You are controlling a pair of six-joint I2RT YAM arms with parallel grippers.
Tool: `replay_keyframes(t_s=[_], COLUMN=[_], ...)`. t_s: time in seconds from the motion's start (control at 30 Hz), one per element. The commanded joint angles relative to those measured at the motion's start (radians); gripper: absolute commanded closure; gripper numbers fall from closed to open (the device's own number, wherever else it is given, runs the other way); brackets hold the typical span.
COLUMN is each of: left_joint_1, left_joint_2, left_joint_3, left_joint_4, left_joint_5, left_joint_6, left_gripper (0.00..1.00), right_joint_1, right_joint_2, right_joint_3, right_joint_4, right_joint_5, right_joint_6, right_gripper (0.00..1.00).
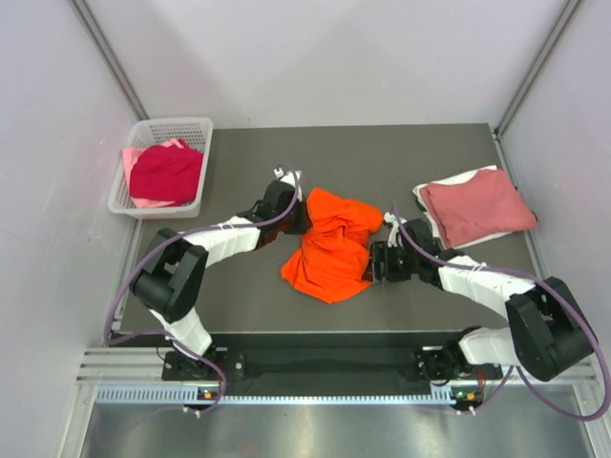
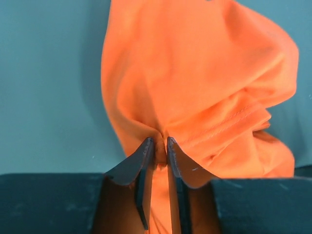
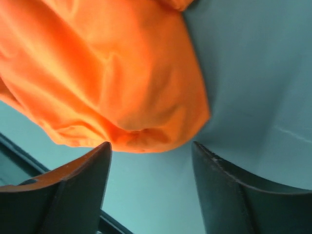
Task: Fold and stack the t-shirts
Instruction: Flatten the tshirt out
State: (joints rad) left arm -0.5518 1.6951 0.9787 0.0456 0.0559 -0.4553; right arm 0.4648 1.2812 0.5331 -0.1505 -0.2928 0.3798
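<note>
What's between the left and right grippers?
Only the crumpled orange t-shirt, seen in the top view; the left gripper pinches its edge and the right gripper is open beside it.

Top view: the crumpled orange t-shirt [image 1: 329,250] is hiding its own collar and sleeves. The dusty rose t-shirt [image 1: 475,205] is covering most of the white t-shirt [image 1: 425,200], with only edges showing. The crimson t-shirt [image 1: 167,172] is doing the same to the pale pink t-shirt [image 1: 143,201] in the basket [image 1: 162,127].

Left wrist: the pinched fold is disappearing between the left end effector [image 2: 160,144] fingers, and the cloth is running off the top edge.

Right wrist: the orange cloth is being cropped top and left, and the right end effector [image 3: 151,148] fingers are being cropped at the bottom. The cloth is reading soft.
</note>
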Motion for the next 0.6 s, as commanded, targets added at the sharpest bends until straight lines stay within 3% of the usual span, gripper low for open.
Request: replay_keyframes(t_s=[0.0,0.03,0.17,0.4,0.47,0.57], left_joint_1=[0.012,0.012,0.024,0.027,0.027,0.027], left_joint_2=[0.012,0.014,-0.009,-0.018,-0.015,-0.025], left_joint_3=[0.061,0.069,0.066,0.025,0.020,-0.009], left_joint_4=[0.034,0.022,-0.009,0.020,0.022,0.045], left_joint_5=[0.013,0.003,-0.025,-0.028,-0.030,-0.027], left_joint_6=[-0.019,-0.022,-0.029,-0.031,-0.025,-0.011], left_gripper=[0.75,0.66,0.45,0.39,0.39,0.39], right_joint_1=[0.041,0.046,0.058,0.070,0.074,0.074], right_joint_2=[0.003,0.003,-0.017,0.013,0.026,0.004], right_joint_3=[-0.022,-0.034,-0.082,-0.079,-0.073,-0.074], right_joint_4=[0.095,0.112,0.144,0.181,0.178,0.158], right_joint_5=[-0.023,-0.019,0.024,0.122,0.133,0.145], right_joint_6=[0.080,0.114,0.191,0.264,0.280,0.283], right_gripper=[0.35,0.37,0.44,0.52,0.62,0.98])
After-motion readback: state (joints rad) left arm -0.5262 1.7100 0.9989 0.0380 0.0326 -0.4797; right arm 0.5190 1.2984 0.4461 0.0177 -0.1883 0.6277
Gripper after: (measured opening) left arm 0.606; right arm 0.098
